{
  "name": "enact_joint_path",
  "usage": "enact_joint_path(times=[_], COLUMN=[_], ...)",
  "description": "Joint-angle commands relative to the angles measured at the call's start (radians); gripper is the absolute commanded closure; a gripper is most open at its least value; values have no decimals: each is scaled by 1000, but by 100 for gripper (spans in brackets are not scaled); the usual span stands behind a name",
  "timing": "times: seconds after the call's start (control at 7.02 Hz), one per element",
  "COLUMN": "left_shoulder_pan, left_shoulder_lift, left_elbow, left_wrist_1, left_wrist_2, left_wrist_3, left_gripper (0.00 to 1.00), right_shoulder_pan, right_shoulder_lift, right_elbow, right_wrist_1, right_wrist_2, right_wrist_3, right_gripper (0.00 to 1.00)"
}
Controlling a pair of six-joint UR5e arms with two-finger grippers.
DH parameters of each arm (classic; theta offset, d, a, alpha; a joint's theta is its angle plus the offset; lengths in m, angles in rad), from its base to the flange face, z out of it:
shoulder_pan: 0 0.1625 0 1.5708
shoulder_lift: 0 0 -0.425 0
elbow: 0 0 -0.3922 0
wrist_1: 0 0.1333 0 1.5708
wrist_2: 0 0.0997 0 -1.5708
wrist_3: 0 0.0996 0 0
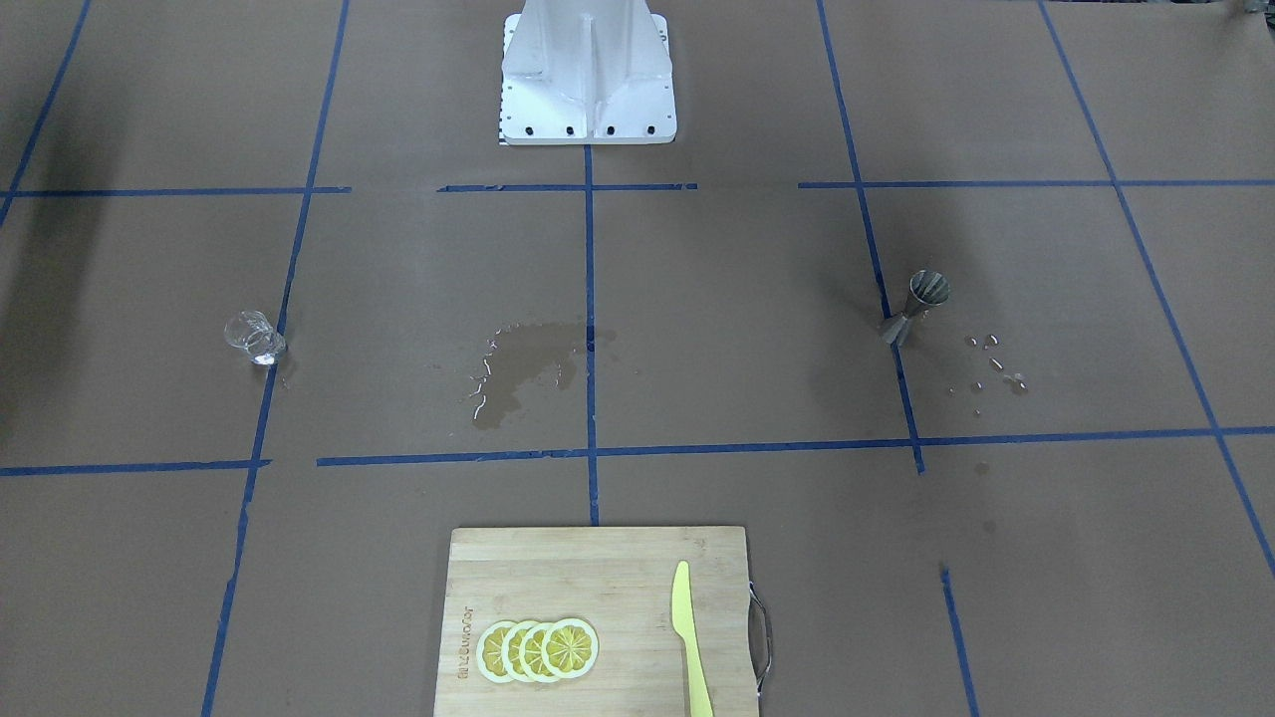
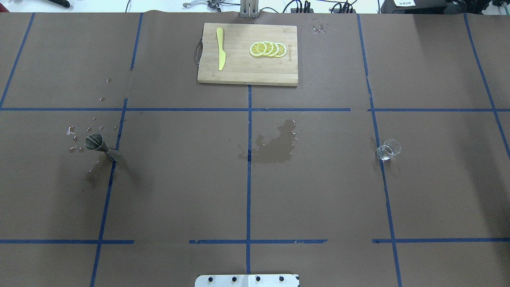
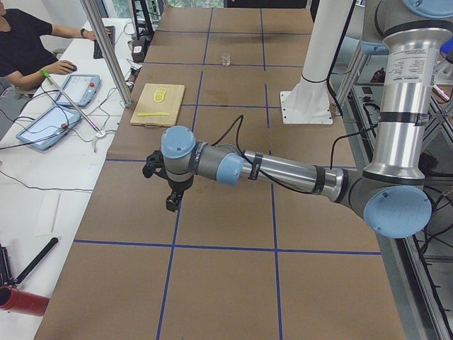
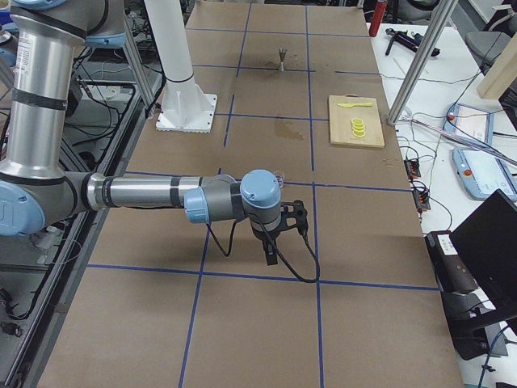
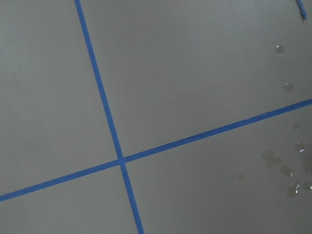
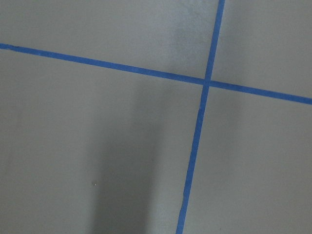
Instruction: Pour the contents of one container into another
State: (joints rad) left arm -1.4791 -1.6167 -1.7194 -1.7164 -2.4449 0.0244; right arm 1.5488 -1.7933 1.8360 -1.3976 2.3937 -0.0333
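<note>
A steel jigger (image 2: 97, 145) stands upright on the brown table on the robot's left side, also seen in the front view (image 1: 914, 307), with water drops around it. On the right side stands a small clear glass (image 2: 388, 150), upright (image 1: 255, 337). Neither arm shows in the overhead or front view. From the left end, my left gripper (image 3: 172, 203) hangs over the table pointing down. From the right end, my right gripper (image 4: 270, 256) hangs the same way. I cannot tell whether either is open or shut. Both wrist views show table and tape, the left one also water drops.
A wet spill (image 2: 277, 143) darkens the table's middle. At the far edge lies a wooden cutting board (image 2: 247, 75) with lemon slices (image 2: 267, 49) and a yellow knife (image 2: 220, 54). The robot's white base (image 1: 588, 70) is at the near middle. A person sits at a side bench (image 3: 28, 42).
</note>
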Motion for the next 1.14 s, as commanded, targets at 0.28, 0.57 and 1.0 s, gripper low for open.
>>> enact_joint_path(times=[0.28, 0.57, 1.0], left_shoulder_pan=[366, 710, 957], left_shoulder_lift=[1, -5, 56], left_elbow=[-168, -335, -475], left_wrist_1=[-390, -414, -414], left_wrist_2=[135, 604, 923], left_wrist_3=[-627, -1033, -1245], left_gripper=[0, 0, 0], right_shoulder_pan=[-9, -13, -18], right_shoulder_lift=[15, 18, 32], right_elbow=[-38, -40, -46], right_wrist_1=[97, 100, 97], right_wrist_2=[-8, -11, -1], right_wrist_3=[0, 0, 4], right_gripper=[0, 0, 0])
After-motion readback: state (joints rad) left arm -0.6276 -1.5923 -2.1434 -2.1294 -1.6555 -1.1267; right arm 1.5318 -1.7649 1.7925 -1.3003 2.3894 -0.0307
